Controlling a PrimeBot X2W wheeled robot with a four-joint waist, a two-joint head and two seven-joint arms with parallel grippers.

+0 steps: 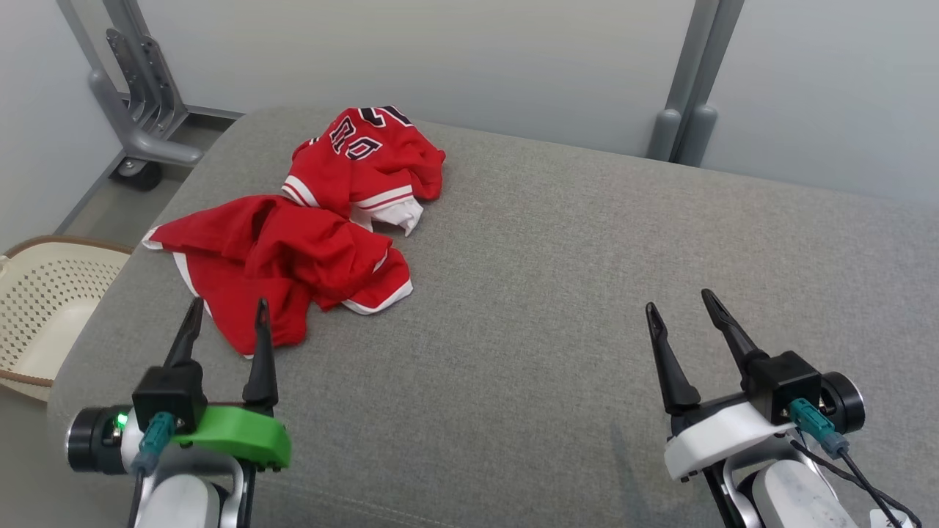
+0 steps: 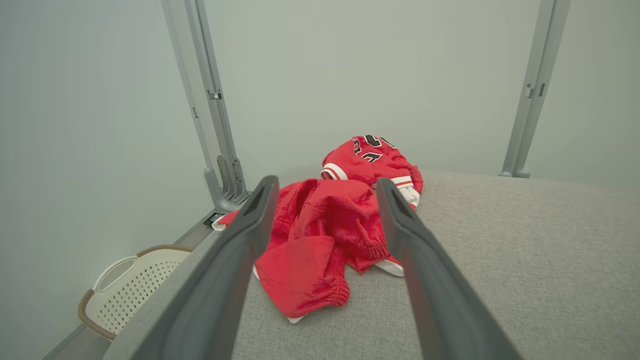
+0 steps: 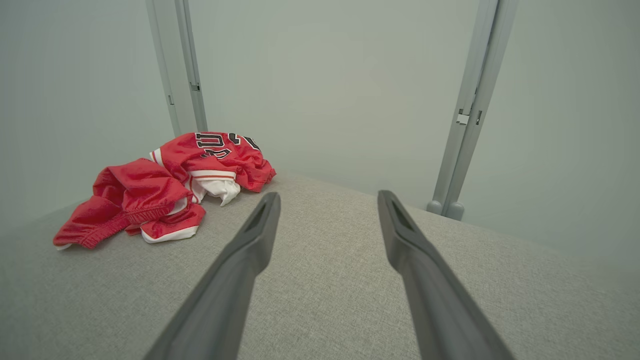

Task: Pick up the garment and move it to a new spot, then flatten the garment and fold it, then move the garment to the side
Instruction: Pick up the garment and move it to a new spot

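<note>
A crumpled red garment (image 1: 308, 235) with white trim and dark lettering lies in a heap on the far left of the grey cushioned surface (image 1: 557, 293). My left gripper (image 1: 229, 309) hovers just short of its near edge, open, nothing between the fingers; in the left wrist view the garment (image 2: 325, 230) shows between and beyond my left gripper (image 2: 325, 185). My right gripper (image 1: 678, 302) stands open over bare cushion at the lower right, well apart from the cloth. In the right wrist view the garment (image 3: 165, 185) lies far to the left of my right gripper (image 3: 327, 197).
A cream perforated laundry basket (image 1: 44, 308) sits on the floor off the cushion's left edge. Grey metal frame posts (image 1: 689, 88) and a bracketed leg (image 1: 143, 95) stand behind the cushion against a pale wall. Bare cushion spreads across the middle and right.
</note>
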